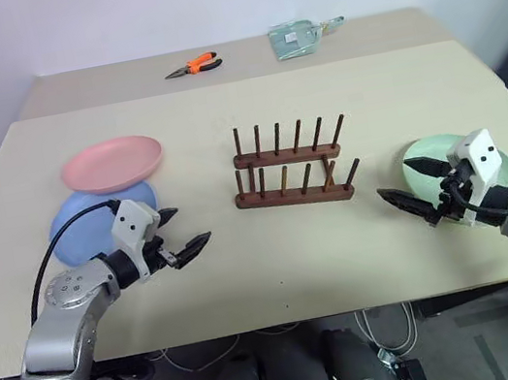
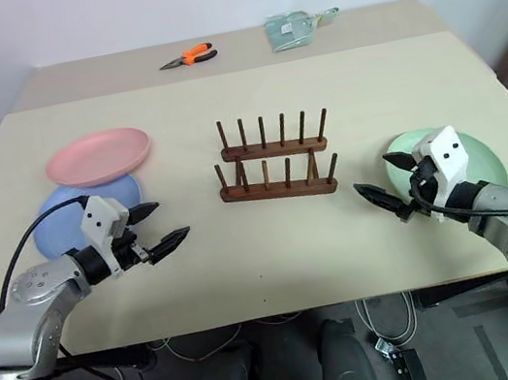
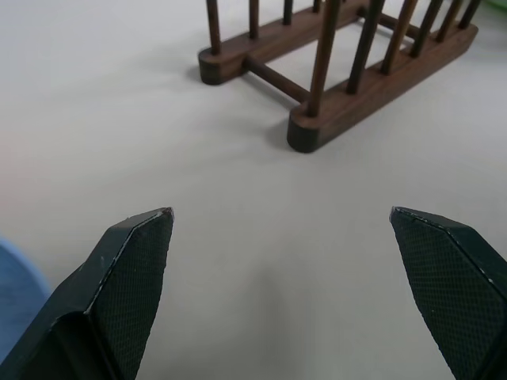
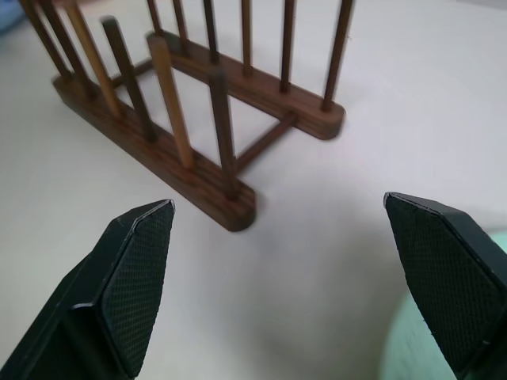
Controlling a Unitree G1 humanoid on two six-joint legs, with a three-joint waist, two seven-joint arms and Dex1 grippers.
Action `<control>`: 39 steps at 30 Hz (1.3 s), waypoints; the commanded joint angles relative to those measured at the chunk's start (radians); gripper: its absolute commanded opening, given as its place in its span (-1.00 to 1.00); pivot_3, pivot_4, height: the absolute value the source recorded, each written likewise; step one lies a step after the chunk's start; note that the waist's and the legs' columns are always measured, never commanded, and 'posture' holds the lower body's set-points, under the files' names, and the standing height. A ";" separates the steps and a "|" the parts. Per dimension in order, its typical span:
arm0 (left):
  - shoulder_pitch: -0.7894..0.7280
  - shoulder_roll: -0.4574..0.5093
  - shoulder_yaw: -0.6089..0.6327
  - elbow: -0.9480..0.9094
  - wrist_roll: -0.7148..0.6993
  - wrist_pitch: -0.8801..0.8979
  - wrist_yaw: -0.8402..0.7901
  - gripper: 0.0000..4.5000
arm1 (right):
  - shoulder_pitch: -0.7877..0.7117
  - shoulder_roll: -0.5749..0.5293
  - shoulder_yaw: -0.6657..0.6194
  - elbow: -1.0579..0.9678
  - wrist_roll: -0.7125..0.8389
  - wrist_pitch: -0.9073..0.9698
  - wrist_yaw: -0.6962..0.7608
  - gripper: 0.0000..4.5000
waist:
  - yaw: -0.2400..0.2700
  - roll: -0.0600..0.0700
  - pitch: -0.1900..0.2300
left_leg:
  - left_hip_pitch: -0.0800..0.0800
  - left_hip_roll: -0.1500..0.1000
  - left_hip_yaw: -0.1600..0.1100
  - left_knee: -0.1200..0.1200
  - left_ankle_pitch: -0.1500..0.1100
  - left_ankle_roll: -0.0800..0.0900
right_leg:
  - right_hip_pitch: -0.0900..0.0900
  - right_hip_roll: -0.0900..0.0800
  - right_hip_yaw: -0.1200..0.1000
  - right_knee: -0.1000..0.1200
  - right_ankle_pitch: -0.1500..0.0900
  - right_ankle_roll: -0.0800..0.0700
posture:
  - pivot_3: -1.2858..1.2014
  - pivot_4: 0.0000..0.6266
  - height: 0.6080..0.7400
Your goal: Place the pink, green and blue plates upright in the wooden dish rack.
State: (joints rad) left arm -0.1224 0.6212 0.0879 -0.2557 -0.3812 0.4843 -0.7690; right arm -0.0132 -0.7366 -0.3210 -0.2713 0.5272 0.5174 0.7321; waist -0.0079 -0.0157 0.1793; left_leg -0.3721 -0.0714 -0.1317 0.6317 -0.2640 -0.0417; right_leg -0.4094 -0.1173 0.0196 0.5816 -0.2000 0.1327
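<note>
The wooden dish rack (image 1: 290, 166) stood empty mid-surface. Left of it, my left pincer (image 1: 179, 234) hung released beside the overlapping pink plate (image 1: 111, 163) and blue plate (image 1: 73, 226); right of it, my right pincer (image 1: 413, 185) hung released over the green plate (image 1: 423, 158).

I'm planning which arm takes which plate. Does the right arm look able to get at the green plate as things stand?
Probably yes. The green plate lies flat right beside the open right gripper, with nothing between them.

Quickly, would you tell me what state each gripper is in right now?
Left gripper: open, holding nothing, beside the blue plate.
Right gripper: open, holding nothing, at the green plate.
</note>
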 commanded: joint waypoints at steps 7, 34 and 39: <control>-0.163 -0.035 -0.125 0.220 0.066 -0.133 -0.109 1.00 | -0.029 0.032 0.005 -0.047 -0.013 -0.033 -0.021 0.92 | 0.002 0.000 0.000 | 0.000 0.000 0.000 0.000 0.000 0.000 | 0.000 0.000 0.000 0.000 0.000 0.000 | 0.03 -0.52 1.00; -0.454 -0.276 -0.362 0.569 0.266 -0.357 -0.406 -0.63 | 0.279 0.089 -0.092 -0.302 -0.034 -0.029 -0.138 0.95 | 0.020 0.001 -0.002 | 0.000 -0.001 0.000 0.001 0.000 0.001 | 0.001 0.000 0.000 0.000 0.000 0.007 | 0.03 -0.52 1.00; -0.344 -0.229 -0.377 0.346 0.265 -0.277 -0.381 -0.63 | 0.268 0.059 -0.077 -0.249 -0.053 -0.036 -0.102 0.95 | 0.021 0.000 -0.002 | 0.000 -0.001 -0.001 0.001 0.000 0.001 | 0.001 0.000 0.000 0.000 -0.001 0.006 | 0.03 -0.52 1.00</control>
State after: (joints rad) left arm -0.4625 0.3819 -0.2977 0.1592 -0.1002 0.1958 -1.1550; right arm 0.2615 -0.6595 -0.3857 -0.5223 0.4820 0.4952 0.6173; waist 0.0133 -0.0152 0.1771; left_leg -0.3725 -0.0720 -0.1323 0.6327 -0.2643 -0.0410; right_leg -0.4088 -0.1174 0.0196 0.5817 -0.2011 0.1383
